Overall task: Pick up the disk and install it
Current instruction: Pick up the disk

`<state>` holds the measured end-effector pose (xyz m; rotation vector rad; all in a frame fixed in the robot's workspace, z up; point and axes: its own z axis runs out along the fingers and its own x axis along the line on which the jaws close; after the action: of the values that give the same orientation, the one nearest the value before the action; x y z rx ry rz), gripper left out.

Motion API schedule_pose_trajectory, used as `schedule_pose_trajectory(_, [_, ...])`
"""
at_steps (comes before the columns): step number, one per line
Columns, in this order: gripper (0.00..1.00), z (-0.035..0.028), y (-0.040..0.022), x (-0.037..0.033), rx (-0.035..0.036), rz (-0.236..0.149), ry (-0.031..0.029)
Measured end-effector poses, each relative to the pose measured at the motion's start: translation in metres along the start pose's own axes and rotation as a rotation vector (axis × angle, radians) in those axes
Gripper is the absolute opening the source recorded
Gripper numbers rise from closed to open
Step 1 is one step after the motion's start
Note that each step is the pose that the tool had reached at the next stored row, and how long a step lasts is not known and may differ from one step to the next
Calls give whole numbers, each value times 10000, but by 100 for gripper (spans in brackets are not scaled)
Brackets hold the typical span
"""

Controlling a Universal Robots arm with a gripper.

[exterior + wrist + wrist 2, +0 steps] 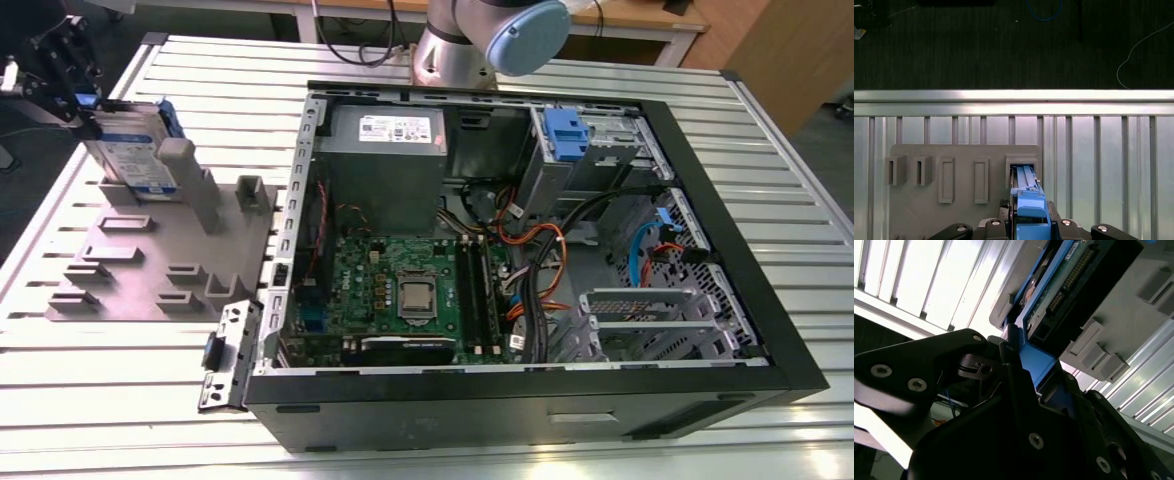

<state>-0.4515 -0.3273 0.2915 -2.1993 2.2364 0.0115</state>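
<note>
The slatted metal table (214, 60) carries two things side by side: an open computer case (534, 400) across the middle and three o'clock side of the exterior view, and a grey fixture plate (134, 270) at nine o'clock, its near edge just beside the case wall with hardly any gap. The disk (134, 150) stands upright on edge in a slot at the plate's ten o'clock corner, and a grey post (180, 175) rises just beside its face on the case side. Open air lies above it. In the first wrist view the table's rail (1014, 97) runs just past the plate, with dark floor (1004, 45) beyond that edge. The gripper (83, 110) comes down on the disk's upper edge at ten o'clock, pointing straight down. In the second wrist view its fingers (1009, 352) are pressed against the blue bracket (1036, 362) from both sides, pinching the disk. The arm's base (467, 40) stands at twelve o'clock behind the case, whose blue-latched drive bay (563, 135) sits at one o'clock, well apart from the disk.
</note>
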Motion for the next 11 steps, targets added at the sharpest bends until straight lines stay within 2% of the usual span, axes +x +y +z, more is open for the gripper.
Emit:
schedule_pose_trajectory(6, [36,-55,0,0,-2,0,29])
schedule_pose_trajectory(11, [36,-60,0,-1,-2,0,24])
